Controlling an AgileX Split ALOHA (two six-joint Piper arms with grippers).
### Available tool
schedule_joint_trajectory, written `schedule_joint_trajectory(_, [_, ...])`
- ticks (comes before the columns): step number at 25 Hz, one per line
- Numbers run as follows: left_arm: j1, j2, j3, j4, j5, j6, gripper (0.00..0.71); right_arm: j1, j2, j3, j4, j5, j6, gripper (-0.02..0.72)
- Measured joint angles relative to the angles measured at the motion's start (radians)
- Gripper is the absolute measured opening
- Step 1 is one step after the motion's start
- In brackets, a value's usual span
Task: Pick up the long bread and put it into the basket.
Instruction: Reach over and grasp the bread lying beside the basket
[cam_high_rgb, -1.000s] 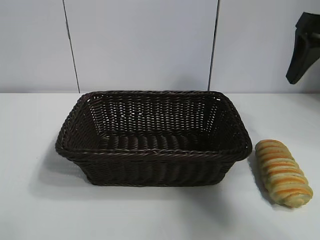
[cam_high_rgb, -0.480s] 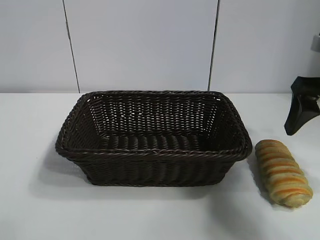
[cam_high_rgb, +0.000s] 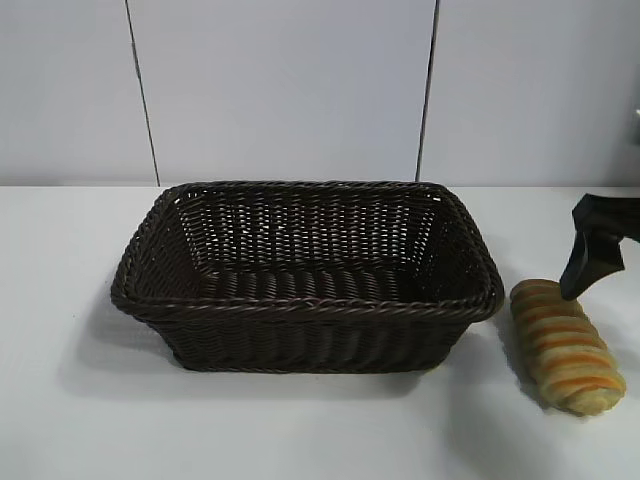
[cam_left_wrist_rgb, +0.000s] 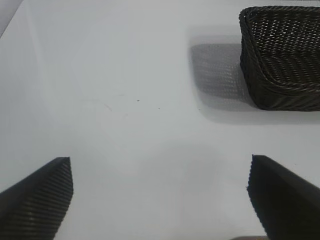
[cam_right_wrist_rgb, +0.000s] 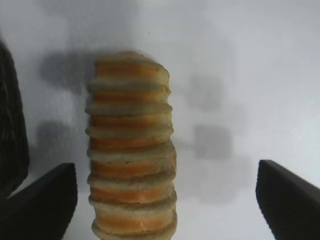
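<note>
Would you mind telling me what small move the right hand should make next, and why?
Probably lower a little more, then close. The right hand is open above the long bread, whose near end sits between its fingers but off-centre, so nudging sideways first may help. The basket awaits alongside.

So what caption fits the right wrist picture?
Open right gripper above the long bread on the white table.

No legible text, label, brand, number or sign appears on any surface in the exterior view, the left wrist view or the right wrist view.
</note>
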Motion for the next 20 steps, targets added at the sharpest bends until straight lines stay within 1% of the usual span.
schedule_joint_trajectory(1, [0.0,0.0,0.0,0.0,0.0,0.0,0.687,0.0,0.001,0.0,0.009,-0.009,-0.002,0.661])
schedule_joint_trajectory(2, [0.0,0.0,0.0,0.0,0.0,0.0,0.687,0.0,0.001,0.0,0.013,-0.018,-0.006,0.639])
schedule_joint_trajectory(5, [0.0,0.0,0.0,0.0,0.0,0.0,0.687,0.0,0.001,0.0,0.028,-0.026,-0.008,0.493])
schedule_joint_trajectory(6, [0.0,0.0,0.0,0.0,0.0,0.0,0.687,0.0,0.001,0.0,0.032,-0.027,-0.01,0.453])
schedule_joint_trajectory(7, [0.0,0.0,0.0,0.0,-0.002,0.0,0.687,0.0,0.001,0.0,0.035,-0.028,-0.01,0.429])
schedule_joint_trajectory(11, [0.0,0.0,0.0,0.0,-0.005,0.0,0.687,0.009,0.013,0.0,0.048,-0.036,-0.01,0.4])
schedule_joint_trajectory(13, [0.0,0.0,0.0,0.0,-0.005,0.0,0.687,0.039,0.036,0.0,0.052,-0.049,-0.01,0.396])
schedule_joint_trajectory(15, [0.0,0.0,0.0,0.0,-0.005,0.0,0.687,0.081,0.059,-0.001,0.052,-0.077,-0.009,0.351])
schedule_joint_trajectory(17, [0.0,0.0,0.0,0.0,-0.005,0.0,0.687,0.129,0.077,-0.001,0.051,-0.116,0.008,0.235])
schedule_joint_trajectory(19, [0.0,0.0,0.0,0.0,-0.005,0.0,0.687,0.159,0.084,-0.001,0.044,-0.137,0.04,0.121])
schedule_joint_trajectory(20, [0.0,0.0,0.0,0.0,-0.005,0.0,0.687,0.166,0.084,-0.001,0.043,-0.143,0.056,0.097])
